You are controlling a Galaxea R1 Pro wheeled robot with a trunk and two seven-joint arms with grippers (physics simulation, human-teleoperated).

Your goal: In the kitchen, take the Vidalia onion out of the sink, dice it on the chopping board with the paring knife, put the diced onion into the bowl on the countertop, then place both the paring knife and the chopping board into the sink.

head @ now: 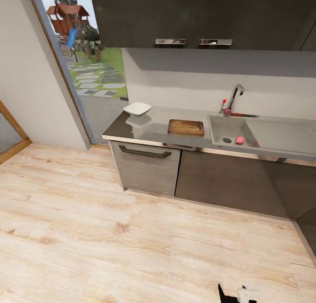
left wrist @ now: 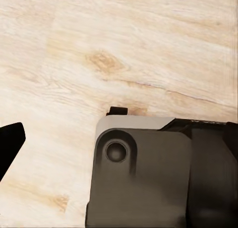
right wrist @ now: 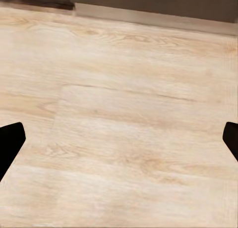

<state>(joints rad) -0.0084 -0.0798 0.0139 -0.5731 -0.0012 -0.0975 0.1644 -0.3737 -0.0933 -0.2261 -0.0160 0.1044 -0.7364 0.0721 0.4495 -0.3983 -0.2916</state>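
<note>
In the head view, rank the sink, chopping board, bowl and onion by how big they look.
Largest to smallest:
1. sink
2. chopping board
3. bowl, though it sits slightly farther back
4. Vidalia onion

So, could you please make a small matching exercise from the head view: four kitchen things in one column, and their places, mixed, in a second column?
Things:
1. Vidalia onion
2. chopping board
3. bowl
4. paring knife

Places:
a. on the countertop, near its window end
b. inside the sink basin, beside the drain
c. behind the basin, by the faucet
d. on the countertop, between the bowl and the sink

Pairs: 1-b, 2-d, 3-a, 4-c
</note>
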